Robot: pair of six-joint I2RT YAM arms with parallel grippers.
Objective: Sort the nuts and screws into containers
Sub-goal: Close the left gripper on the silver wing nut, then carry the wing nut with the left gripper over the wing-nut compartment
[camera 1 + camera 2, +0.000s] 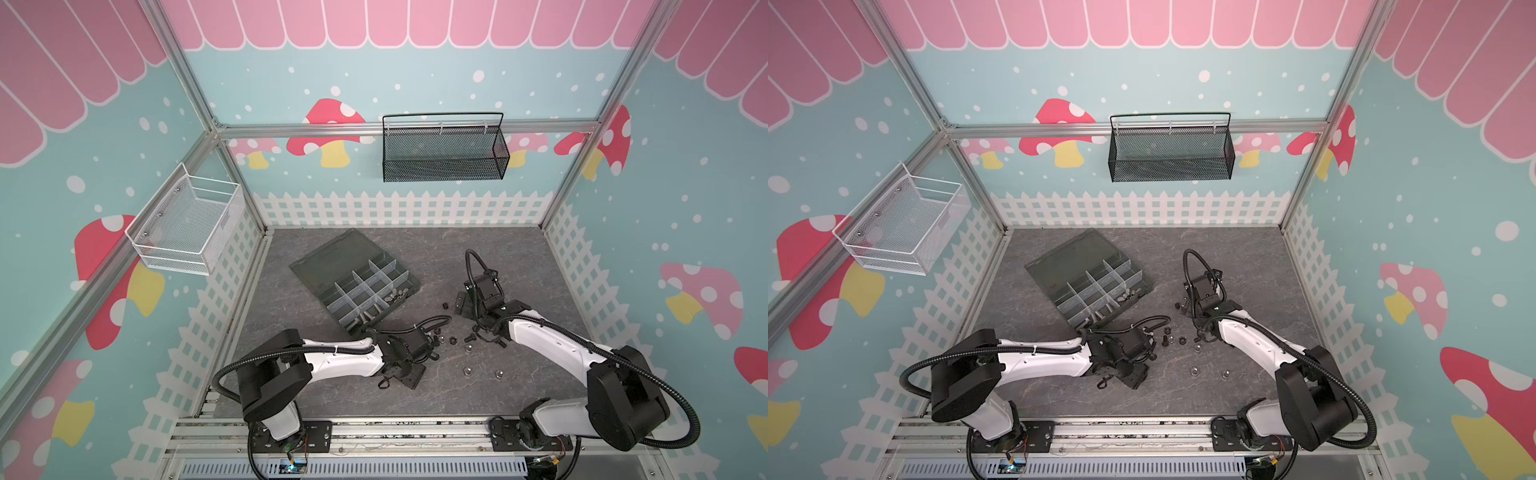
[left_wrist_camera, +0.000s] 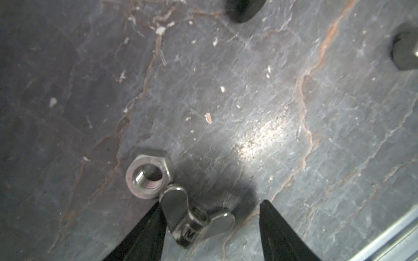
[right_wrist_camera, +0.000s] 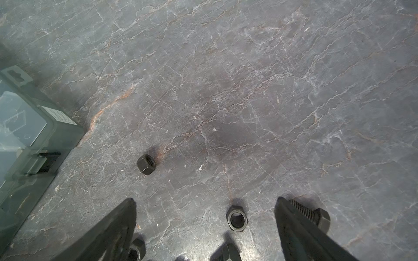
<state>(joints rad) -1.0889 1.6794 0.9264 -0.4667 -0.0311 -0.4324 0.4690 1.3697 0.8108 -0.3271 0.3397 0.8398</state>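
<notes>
Wing nut, silver, lies on the desk between the left fingers, a detail only the left wrist camera catches. It touches one finger while the other stands clear of it, so these fingers are parted and grasp nothing. Just past that fingertip sits a silver hex nut, right beside the wing nut.

The right wrist camera alone shows the right fingers spread wide and released. A black hex nut lies between them and a black screw lies just beside one finger's outer side. Further ahead of them a second black nut lies alone.

In both top views the left arm stretches low and nearly level over the desk, and the right arm reaches forward with its wrist bent downward.

Beyond both pairs of fingers the organiser box sits with its lid laid flat. One compartment holds silver pieces, and another nearer the left fingers holds more metal parts, too small to tell apart.
</notes>
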